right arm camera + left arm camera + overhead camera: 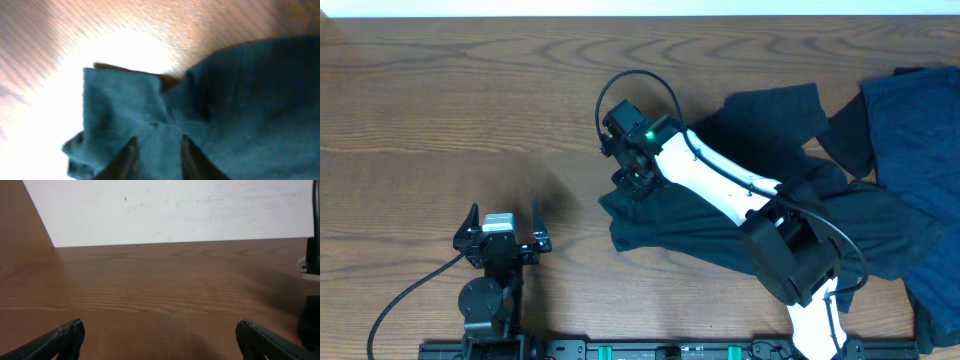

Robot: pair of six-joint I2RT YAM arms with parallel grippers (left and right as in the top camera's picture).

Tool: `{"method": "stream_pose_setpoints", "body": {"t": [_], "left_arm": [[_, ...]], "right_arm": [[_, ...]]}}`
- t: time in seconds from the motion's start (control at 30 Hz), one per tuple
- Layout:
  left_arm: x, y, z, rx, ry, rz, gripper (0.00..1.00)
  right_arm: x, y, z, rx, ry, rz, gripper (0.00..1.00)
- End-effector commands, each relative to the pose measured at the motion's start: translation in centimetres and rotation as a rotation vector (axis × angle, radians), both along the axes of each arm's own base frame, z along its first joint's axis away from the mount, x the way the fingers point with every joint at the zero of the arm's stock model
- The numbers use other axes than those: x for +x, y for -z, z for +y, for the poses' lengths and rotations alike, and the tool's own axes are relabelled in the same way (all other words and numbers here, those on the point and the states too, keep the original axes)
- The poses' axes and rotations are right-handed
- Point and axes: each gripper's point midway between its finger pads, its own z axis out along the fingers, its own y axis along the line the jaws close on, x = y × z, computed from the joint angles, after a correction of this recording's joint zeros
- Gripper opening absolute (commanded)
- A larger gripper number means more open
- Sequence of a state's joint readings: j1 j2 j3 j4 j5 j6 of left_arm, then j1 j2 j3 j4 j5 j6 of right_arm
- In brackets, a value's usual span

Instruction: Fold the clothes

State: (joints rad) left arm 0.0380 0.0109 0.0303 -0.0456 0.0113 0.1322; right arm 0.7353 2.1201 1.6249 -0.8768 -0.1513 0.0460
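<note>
- Overhead view is showing open wood across the left half of the surface (pixel 440 100), up to its far edge.
- T-shirt (pixel 700 225) is lying crumpled from the middle toward the right edge, touching a blue garment (pixel 910 120) at that edge.
- Right gripper (pixel 638 178) is reaching over the T-shirt to its left hem, with its white arm crossing the cloth. The fingers (pixel 127 157) are sitting a narrow gap apart on the fabric; whether they are pinching it, I cannot tell.
- Left gripper (pixel 503 228) is resting by the near edge, spread wide apart.
</note>
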Motion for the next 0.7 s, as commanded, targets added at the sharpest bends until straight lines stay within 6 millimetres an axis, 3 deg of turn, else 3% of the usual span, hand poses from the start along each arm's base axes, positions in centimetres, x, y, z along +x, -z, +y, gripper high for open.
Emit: {"method": "stream_pose_setpoints", "body": {"t": [0.0,0.2,0.43,0.57,0.67], "left_arm": [[-0.1,1.8,0.4,0.010,-0.023,0.047,0.98],[-0.1,1.8,0.4,0.010,-0.023,0.047,0.98],[-0.1,1.8,0.4,0.010,-0.023,0.047,0.98],[-0.1,1.8,0.4,0.010,-0.023,0.047,0.98],[-0.1,1.8,0.4,0.010,-0.023,0.047,0.98]], "right_arm": [[-1.0,-0.9,1.5,0.066,-0.037,0.027,0.34],[-1.4,0.9,1.6,-0.005,-0.056,0.001,0.34],[-0.4,2.9,0.0,-0.108,-0.015,-0.039,0.31],[-0.5,4.8,-0.5,-0.144,-0.006,-0.014,0.31],[0.3,6.5,-2.0,-0.233,0.033,-0.042,0.31]]}}
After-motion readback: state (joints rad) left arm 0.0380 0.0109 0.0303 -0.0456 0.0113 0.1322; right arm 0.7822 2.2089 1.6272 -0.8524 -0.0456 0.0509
